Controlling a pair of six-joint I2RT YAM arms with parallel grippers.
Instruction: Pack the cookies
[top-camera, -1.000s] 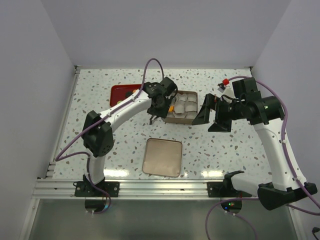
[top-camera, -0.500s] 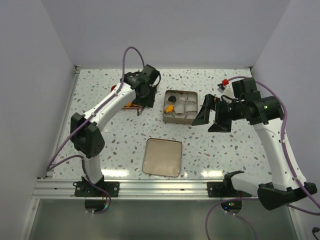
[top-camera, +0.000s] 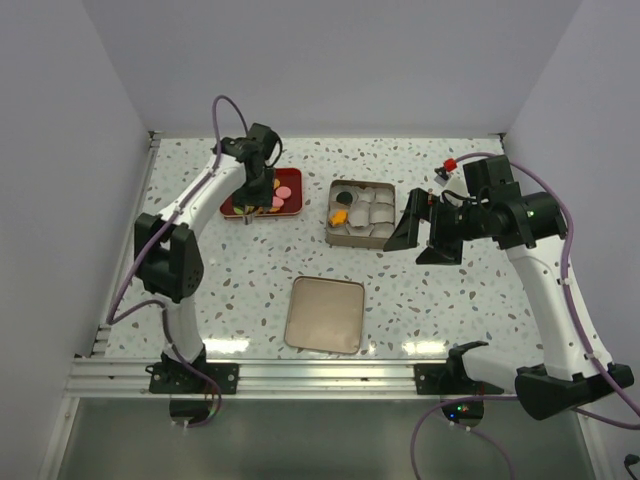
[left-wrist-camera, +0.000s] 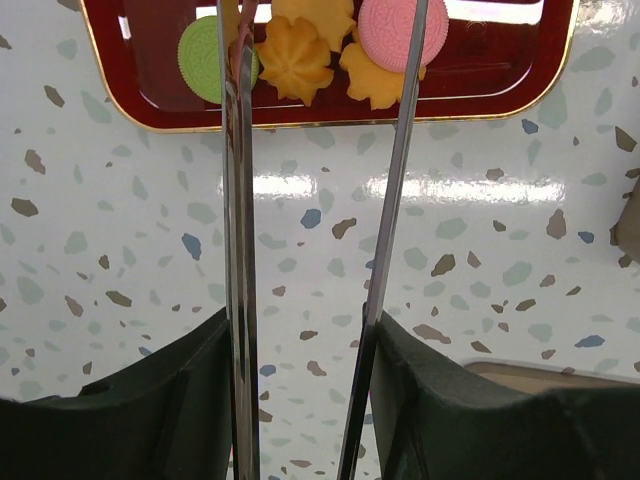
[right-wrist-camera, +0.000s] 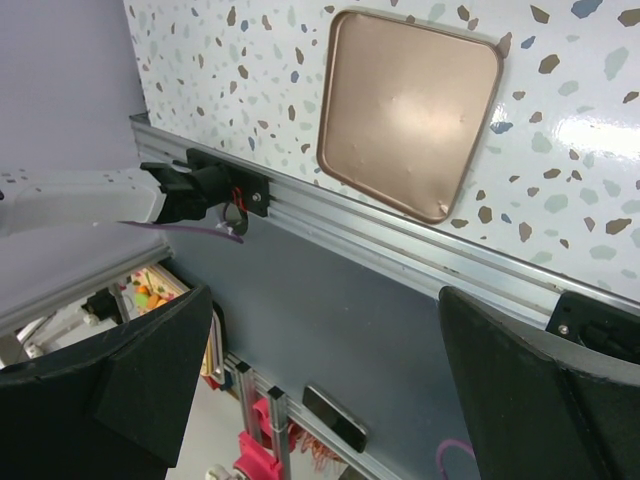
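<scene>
Since half a second ago the left arm has swung away from the box (top-camera: 384, 190) toward 9 o'clock, and the left pincer (top-camera: 262, 200) now hangs over the red tray (top-camera: 231, 183). The right arm has not shifted.

From the left wrist view the two thin fingers (left-wrist-camera: 238, 200) stand a narrow gap apart with nothing between them. They point at the tray's near edge. Most of the cookies (left-wrist-camera: 293, 60) lie loose on the tray. A green one (left-wrist-camera: 203, 45) is at 9 o'clock of an orange flower shape, and a pink round one (left-wrist-camera: 403, 30) is at 2 o'clock of it. The left finger crosses in front of the green one, and whether it touches it cannot be told.

The box sits on the speckled desk (top-camera: 450, 300) at 3 o'clock of the tray, lined with white paper cups (top-camera: 372, 212). Its left cups hold a black cookie (top-camera: 343, 198) and, at 6 o'clock of that, an orange cookie (top-camera: 338, 217).

The right pincer (top-camera: 422, 235) hovers just beside the box at 3 o'clock, spread wide and empty. The copper-coloured lid (top-camera: 326, 315) lies flat at 7 o'clock of the box, well apart from it.
</scene>
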